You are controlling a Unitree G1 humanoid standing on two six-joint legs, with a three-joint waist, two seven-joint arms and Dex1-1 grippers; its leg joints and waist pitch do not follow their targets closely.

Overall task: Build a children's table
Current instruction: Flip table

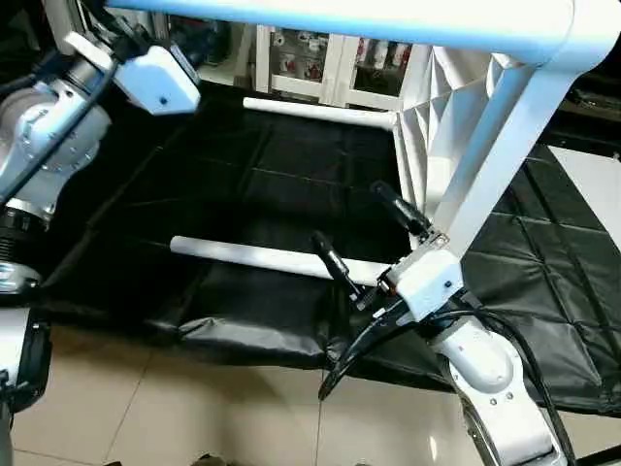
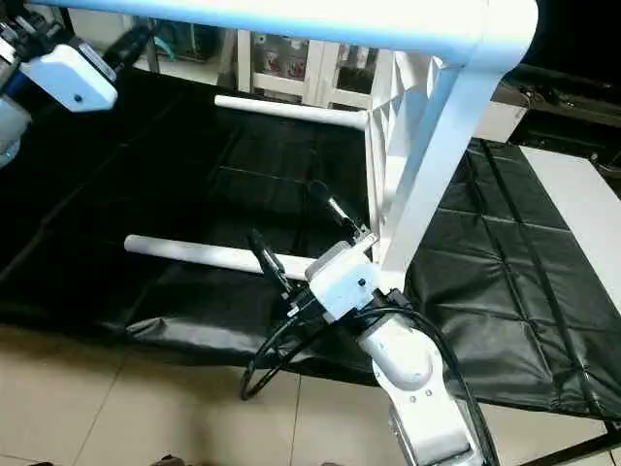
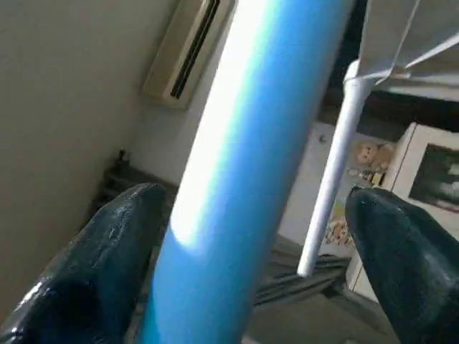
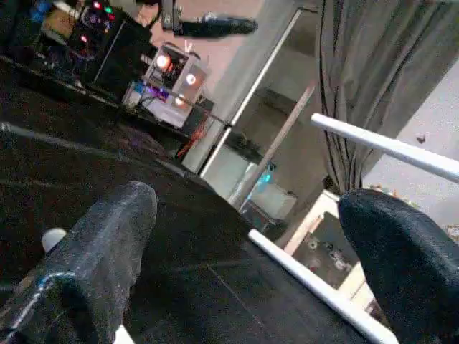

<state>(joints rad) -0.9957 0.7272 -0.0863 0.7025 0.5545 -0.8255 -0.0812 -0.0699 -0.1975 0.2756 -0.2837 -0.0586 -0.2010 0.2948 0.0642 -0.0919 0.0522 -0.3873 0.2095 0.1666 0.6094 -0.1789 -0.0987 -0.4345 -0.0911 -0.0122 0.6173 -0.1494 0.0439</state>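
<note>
Both grippers' fingers stand wide apart, empty: the left gripper [image 3: 251,236] straddles the top leg [image 1: 340,19] without pinching, the right gripper [image 1: 374,228] hovers well above the lowest leg [image 1: 252,257]. The table [image 2: 388,126] lies on its side on the black mat [image 1: 243,165], likely light, stiff and slick; grip legs mid-tube. Left arm raised, right lower.

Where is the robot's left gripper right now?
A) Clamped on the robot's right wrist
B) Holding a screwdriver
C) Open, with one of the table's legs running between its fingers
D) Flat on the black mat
C: in the left wrist view, the left gripper stands open with a table leg passing between its fingers, up off the mat.
</note>
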